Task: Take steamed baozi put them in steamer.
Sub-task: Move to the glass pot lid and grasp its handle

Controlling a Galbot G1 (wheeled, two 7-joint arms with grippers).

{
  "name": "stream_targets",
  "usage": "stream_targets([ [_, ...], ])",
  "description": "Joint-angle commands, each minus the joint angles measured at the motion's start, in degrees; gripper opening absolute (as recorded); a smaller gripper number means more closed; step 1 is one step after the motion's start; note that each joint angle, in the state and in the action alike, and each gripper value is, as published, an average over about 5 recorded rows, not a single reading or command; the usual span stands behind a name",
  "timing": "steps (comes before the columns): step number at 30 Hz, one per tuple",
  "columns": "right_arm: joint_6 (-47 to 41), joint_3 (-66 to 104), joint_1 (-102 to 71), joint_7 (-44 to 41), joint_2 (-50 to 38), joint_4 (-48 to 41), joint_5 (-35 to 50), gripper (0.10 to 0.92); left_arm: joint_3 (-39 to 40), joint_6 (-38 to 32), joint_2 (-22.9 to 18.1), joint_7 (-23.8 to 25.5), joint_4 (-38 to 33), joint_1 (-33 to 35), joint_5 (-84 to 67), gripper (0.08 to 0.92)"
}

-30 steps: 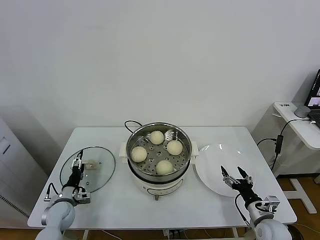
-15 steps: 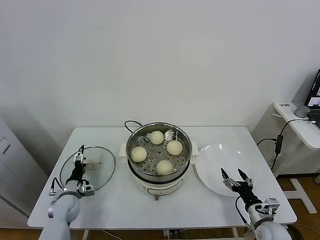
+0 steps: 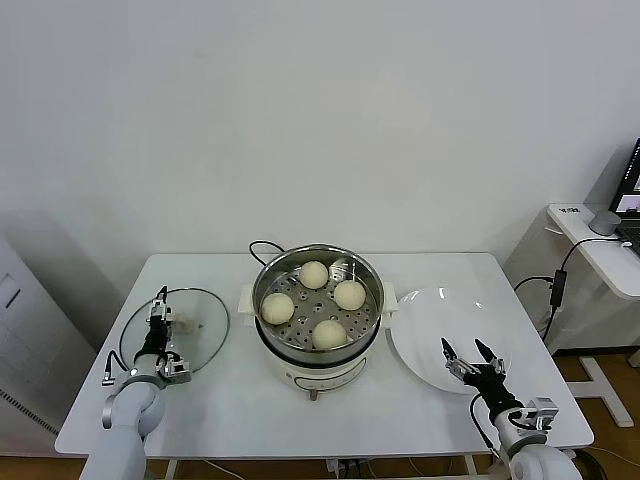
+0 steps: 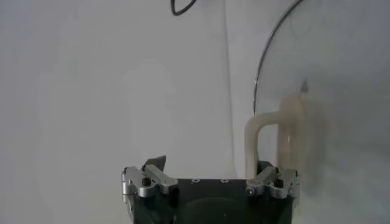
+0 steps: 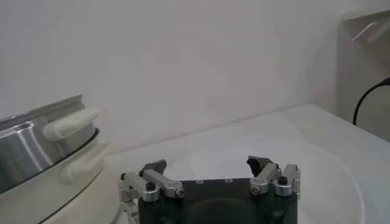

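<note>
The steamer (image 3: 318,262) stands on its white pot base at the table's middle. Four cream-white baozi lie in it: one at the back (image 3: 314,274), one on the right (image 3: 349,294), one on the left (image 3: 277,307), one at the front (image 3: 329,333). My left gripper (image 3: 160,304) is open over the glass lid (image 3: 200,322). In the left wrist view this gripper (image 4: 210,165) has the lid's pale handle (image 4: 281,131) right by one fingertip. My right gripper (image 3: 462,346) is open and empty over the near part of the white plate (image 3: 425,325). It also shows in the right wrist view (image 5: 207,164).
The glass lid (image 4: 341,73) lies flat on the white table (image 3: 230,395) left of the pot. The plate (image 5: 317,176) holds nothing. The steamer's side handle (image 5: 73,122) shows in the right wrist view. A black cord (image 3: 262,247) runs behind the pot. A side desk (image 3: 600,250) stands far right.
My left gripper has moved forward along the lid toward its handle. My right gripper has barely moved. The baozi and the steamer are as before.
</note>
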Motion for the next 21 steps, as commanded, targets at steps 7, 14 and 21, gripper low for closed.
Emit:
stream_targets([
  [7, 0.1, 0.02, -0.19, -0.02, 0.11, -0.03, -0.13, 0.823, -0.5, -1.63, 0.02, -0.55, 7.41, -2.59, 0.07, 0.505],
  [14, 0.14, -0.08, -0.01, -0.08, 0.23, 0.03, -0.26, 0.823, -0.99, -0.84, 0.17, 1.58, 2.61, -0.96, -0.47, 0.297],
  [21, 0.24, -0.19, 0.1, -0.13, 0.18, 0.2, -0.21, 0.823, -1.24, 7.31, 0.22, 6.1, -11.54, 4.02, -3.36, 0.133],
])
